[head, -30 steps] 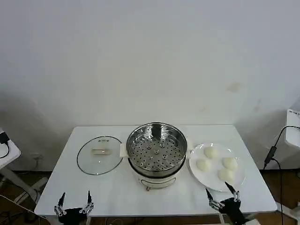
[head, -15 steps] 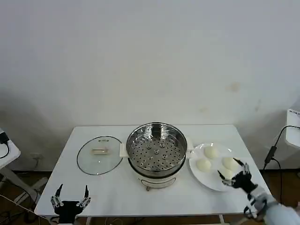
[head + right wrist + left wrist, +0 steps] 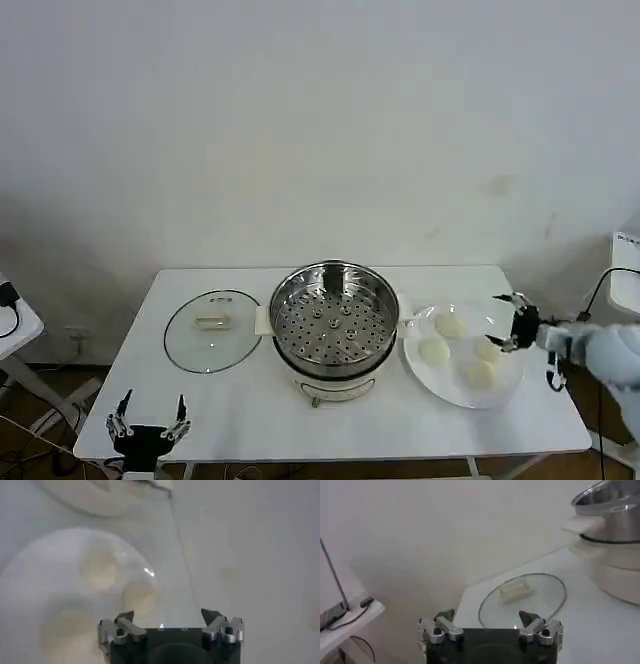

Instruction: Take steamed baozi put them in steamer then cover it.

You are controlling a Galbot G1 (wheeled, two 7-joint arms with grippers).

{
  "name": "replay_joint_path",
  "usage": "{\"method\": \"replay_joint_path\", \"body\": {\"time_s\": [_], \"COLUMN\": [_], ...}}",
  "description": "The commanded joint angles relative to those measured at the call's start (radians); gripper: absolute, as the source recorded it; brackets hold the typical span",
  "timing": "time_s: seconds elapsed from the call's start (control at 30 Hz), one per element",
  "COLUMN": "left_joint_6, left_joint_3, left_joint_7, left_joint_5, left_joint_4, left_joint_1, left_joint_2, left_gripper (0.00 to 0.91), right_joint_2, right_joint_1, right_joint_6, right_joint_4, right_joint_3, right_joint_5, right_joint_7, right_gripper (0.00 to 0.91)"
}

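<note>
From the head view, the steamer stands open at the middle of the white surface, its perforated tray bare; the glass cover lies flat just beside it on the robot's left, and four baozi sit on a white plate just beside it on the right. The right hand hovers over the plate's far right edge with fingers spread and nothing in them, close to the nearest bun, while the left hand waits, released, off the near left edge of the surface. A plain pale wall stands behind, and a cable hangs at the right. The left wrist view shows the left hand's fingers parted, the cover ahead with its cream handle up, and the steamer's wall beyond. In the right wrist view the plate and buns lie below the spread hand. The buns look soft, light and easily dented, so a gentle pinch across the widest part seems right; the glass cover is likely heavier and breakable, best taken by its handle.
</note>
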Motion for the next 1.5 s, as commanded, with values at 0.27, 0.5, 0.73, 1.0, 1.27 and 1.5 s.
{"method": "replay_joint_path", "body": {"time_s": [0.27,0.5,0.73,1.0,1.27,1.5], "left_joint_6": [0.007,0.006,0.005,0.002,0.001,0.001], "left_joint_3": [-0.011,-0.018,-0.027,-0.028,-0.026,-0.023], "left_joint_7": [0.016,0.020,0.023,0.024,0.024,0.023], "left_joint_5": [0.016,0.025,0.029,0.034,0.035,0.035], "left_joint_4": [0.010,0.013,0.011,0.014,0.021,0.019], "left_joint_1": [-0.016,-0.017,-0.016,-0.016,-0.019,-0.019], "left_joint_2": [-0.004,-0.006,-0.005,-0.005,-0.006,-0.008], "left_gripper": [0.907,0.907,0.907,0.907,0.907,0.907], "right_joint_2": [0.111,0.244,0.327,0.357,0.371,0.369], "right_joint_1": [0.516,0.542,0.540,0.538,0.538,0.535], "right_joint_6": [0.078,0.048,0.039,0.032,0.022,0.017], "right_joint_4": [-0.342,-0.482,-0.561,-0.602,-0.621,-0.624], "right_joint_3": [-0.532,-0.581,-0.591,-0.591,-0.590,-0.596], "right_joint_5": [-0.080,-0.045,-0.045,-0.059,-0.062,-0.070], "right_joint_7": [-0.213,-0.191,-0.180,-0.165,-0.163,-0.163], "right_gripper": [0.907,0.907,0.907,0.907,0.867,0.715]}}
